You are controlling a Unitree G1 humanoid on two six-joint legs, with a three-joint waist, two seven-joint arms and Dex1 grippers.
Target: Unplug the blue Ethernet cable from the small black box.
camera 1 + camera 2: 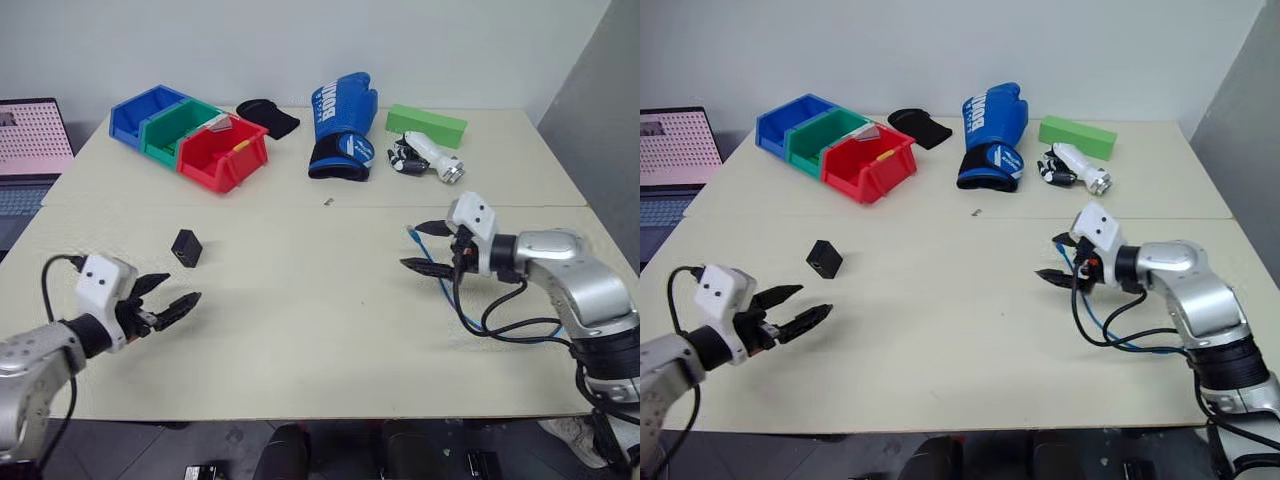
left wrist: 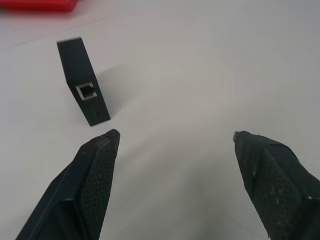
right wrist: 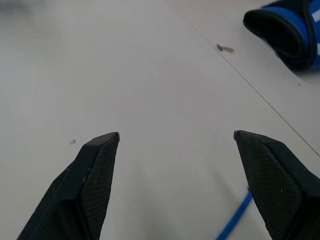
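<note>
1. Left wrist view: small black box (image 2: 82, 92) standing on edge on surface (image 1: 320, 300), port empty and facing left hand (image 1: 160, 304); hand open, nothing held.
2. Blue cable (image 1: 445, 290) lying loose beside right hand (image 1: 425, 250), well apart from box; hand open, empty.
3. Looks already unplugged.

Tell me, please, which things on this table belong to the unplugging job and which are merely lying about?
Job:
thin bright-blue Ethernet cable
small matte-black box

Lying about:
blue, green and red plastic bins
blue boxing glove
green block
black cloth
</note>
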